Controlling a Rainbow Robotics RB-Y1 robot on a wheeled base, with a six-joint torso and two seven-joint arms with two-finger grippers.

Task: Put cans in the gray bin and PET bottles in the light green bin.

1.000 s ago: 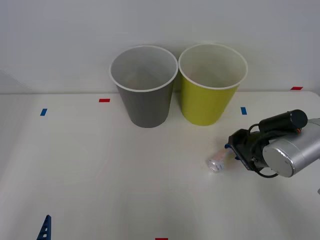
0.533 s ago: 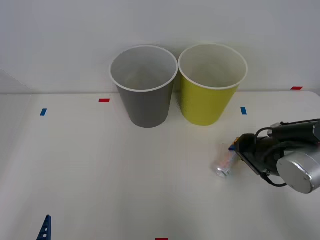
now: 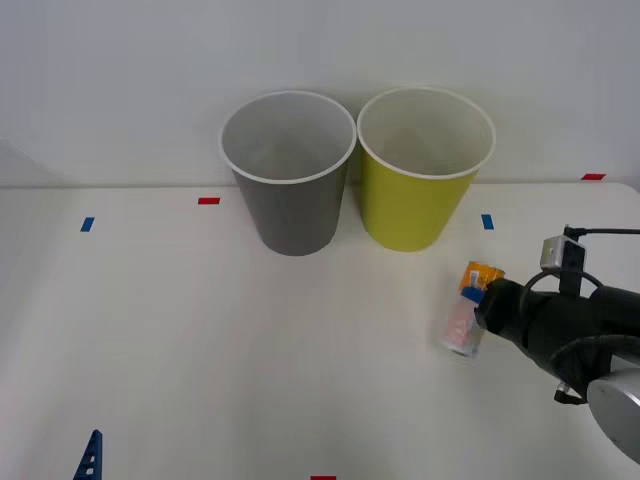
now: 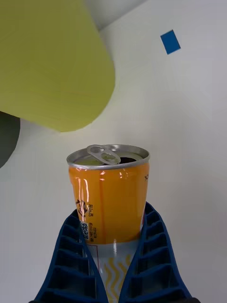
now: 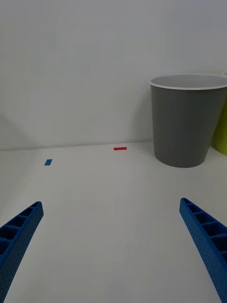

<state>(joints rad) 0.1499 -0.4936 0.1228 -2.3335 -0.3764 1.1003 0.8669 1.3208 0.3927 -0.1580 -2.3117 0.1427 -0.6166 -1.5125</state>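
Front view
Landmark: the light green bin point(image 3: 421, 188), upright at the far side of the white worktop point(image 3: 200, 340).
Gray bin point(image 3: 291, 180): upright, just beside the light green bin on its left, rims nearly touching.
Can point(image 3: 470, 305): nearer the robot than the light green bin and slightly to its right, close to its base; orange end pointing toward the bin, pale label end toward the robot.
Right tool point(image 3: 487, 305): at the can's right side, black wrist and silver arm trailing off to the lower right corner.
Left tool point(image 3: 90, 455): one blue fingertip at the near left edge of the worktop, well apart from the light green bin.
Tape marks: a blue mark point(image 3: 487, 221) just right of the light green bin; a red mark point(image 3: 208, 200) left of the gray bin.

Right wrist view
Can point(image 4: 109, 189): silver top with pull tab, opened; orange band below it, white label with yellow waves lower down.
Right tool point(image 4: 112, 260): blue ribbed fingers point(image 4: 151, 255) clamped on both sides of the can's lower body.
Light green bin point(image 4: 52, 61): its wall rises just beyond the can.

Left wrist view
Left tool point(image 5: 111, 246): fingers spread wide, nothing between them, high over bare worktop.
Gray bin point(image 5: 185, 125): ahead, with a sliver of the light green bin point(image 5: 221, 132) beside it.
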